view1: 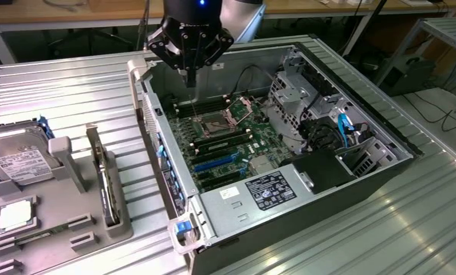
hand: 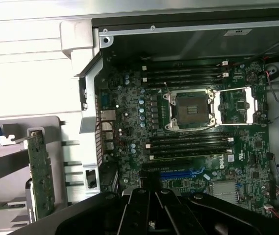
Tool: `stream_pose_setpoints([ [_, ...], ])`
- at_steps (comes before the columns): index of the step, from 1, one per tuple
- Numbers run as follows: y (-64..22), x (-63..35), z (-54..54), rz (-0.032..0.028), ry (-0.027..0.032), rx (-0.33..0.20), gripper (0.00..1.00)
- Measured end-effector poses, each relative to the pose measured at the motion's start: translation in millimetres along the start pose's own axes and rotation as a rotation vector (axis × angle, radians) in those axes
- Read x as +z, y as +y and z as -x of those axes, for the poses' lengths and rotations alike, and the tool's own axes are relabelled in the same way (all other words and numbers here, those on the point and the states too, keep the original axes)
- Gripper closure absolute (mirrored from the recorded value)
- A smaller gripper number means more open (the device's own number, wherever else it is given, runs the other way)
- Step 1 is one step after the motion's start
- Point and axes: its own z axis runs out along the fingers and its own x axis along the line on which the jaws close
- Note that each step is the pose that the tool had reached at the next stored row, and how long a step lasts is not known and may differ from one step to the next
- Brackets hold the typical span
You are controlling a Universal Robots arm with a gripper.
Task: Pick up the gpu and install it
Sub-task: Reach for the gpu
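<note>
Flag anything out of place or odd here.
Nothing spilled or damaged. One oddity: the processor socket sits empty with its retention frame flipped open beside it. The gpu stands on edge in its holder.

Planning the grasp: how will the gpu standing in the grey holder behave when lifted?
The gpu is a thin card standing on edge in its grey holder, so probably stiff and light. Once out of the slot it could tip. Its bare green board suggests fragile components.

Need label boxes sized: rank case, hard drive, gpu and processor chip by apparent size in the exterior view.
1. case
2. hard drive
3. processor chip
The gpu stands edge-on in the tray, long but thin, so its rank against the drive is unsure.
</note>
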Motion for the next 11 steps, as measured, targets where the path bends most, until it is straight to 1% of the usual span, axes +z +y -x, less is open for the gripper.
stream_pose_setpoints([
  [11, -0.9, -0.3, -11.8, 0.0000, 0.0000, 0.000, 0.90],
])
